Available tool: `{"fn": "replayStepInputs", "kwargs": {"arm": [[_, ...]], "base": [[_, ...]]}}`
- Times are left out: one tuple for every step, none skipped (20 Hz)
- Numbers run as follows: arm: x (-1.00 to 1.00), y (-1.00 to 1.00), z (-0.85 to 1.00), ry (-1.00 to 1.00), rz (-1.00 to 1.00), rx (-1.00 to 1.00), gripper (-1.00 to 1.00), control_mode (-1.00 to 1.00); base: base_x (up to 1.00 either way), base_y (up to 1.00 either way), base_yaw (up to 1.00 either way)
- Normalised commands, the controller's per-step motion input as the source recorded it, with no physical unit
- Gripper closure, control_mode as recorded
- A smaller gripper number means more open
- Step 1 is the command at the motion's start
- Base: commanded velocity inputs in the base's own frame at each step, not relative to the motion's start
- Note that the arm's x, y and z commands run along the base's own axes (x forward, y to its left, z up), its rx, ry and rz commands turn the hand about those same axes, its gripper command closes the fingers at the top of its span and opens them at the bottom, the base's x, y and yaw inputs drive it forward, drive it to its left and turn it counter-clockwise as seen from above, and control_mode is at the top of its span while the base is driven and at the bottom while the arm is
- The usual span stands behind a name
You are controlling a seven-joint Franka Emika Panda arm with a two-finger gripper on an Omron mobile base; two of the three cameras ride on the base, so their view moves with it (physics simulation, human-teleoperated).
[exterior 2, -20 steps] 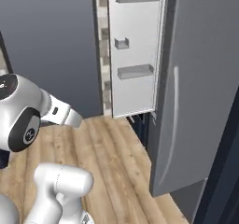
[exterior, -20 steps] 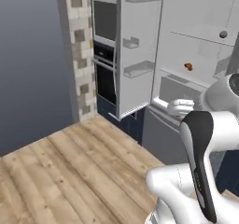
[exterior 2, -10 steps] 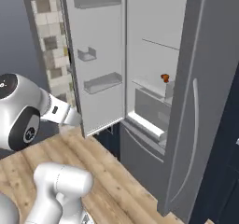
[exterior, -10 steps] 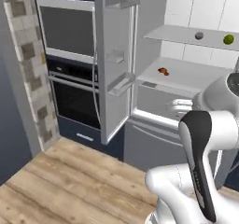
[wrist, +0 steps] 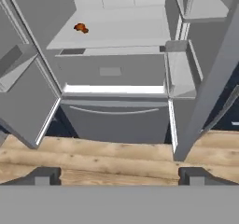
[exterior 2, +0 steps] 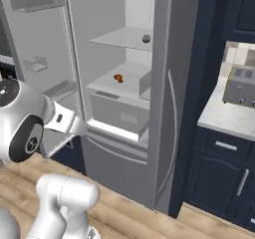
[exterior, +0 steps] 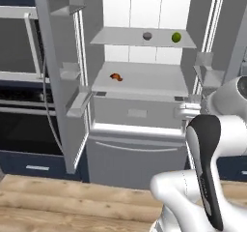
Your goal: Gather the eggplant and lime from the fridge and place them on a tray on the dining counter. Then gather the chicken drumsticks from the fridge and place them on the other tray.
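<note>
The fridge stands open straight ahead. On its upper shelf sit a small dark eggplant (exterior: 147, 35) (exterior 2: 146, 38) and, to its right, a green lime (exterior: 176, 37). A brown chicken drumstick (exterior: 115, 77) (exterior 2: 118, 77) (wrist: 81, 28) lies on the shelf below, left of centre. My gripper (wrist: 119, 177) is open and empty, its fingertips (wrist: 45, 176) wide apart, held back from the fridge and low, in front of the freezer drawer. My arm (exterior: 207, 144) rises at the lower right. The trays and the dining counter are out of view.
The left fridge door (exterior: 58, 57) swings out with bins on it; the right door (exterior 2: 172, 83) juts forward and hides the lime in the right base view. An oven (exterior: 19, 81) stands at the left. A toaster (exterior 2: 241, 86) sits on a counter at the right.
The base has turned and driven, so the views now face the open fridge head-on rather than past its left door. The gripper stays open.
</note>
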Motion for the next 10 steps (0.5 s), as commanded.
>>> {"fn": "replayStepInputs", "kwargs": {"arm": [[0.0,0.0,0.0,0.0,0.0,0.0,-1.0,1.0],[0.0,0.0,0.0,0.0,0.0,0.0,-1.0,1.0],[0.0,0.0,0.0,0.0,0.0,0.0,-1.0,1.0],[0.0,0.0,0.0,0.0,0.0,0.0,-1.0,1.0],[0.0,0.0,0.0,0.0,0.0,0.0,-1.0,1.0],[0.0,0.0,0.0,0.0,0.0,0.0,-1.0,1.0],[0.0,0.0,0.0,0.0,0.0,0.0,-1.0,1.0],[0.0,0.0,0.0,0.0,0.0,0.0,-1.0,1.0],[0.0,0.0,0.0,0.0,0.0,0.0,-1.0,1.0],[0.0,0.0,0.0,0.0,0.0,0.0,-1.0,1.0]], "base": [[0.7,0.46,-0.4],[0.52,0.55,-0.24],[0.34,0.39,-0.12],[0.0,0.28,0.0],[0.0,0.44,0.0],[0.0,0.61,0.0],[0.22,0.31,0.0],[0.16,0.0,0.0],[0.22,0.0,0.0],[0.53,0.0,0.0]]}}
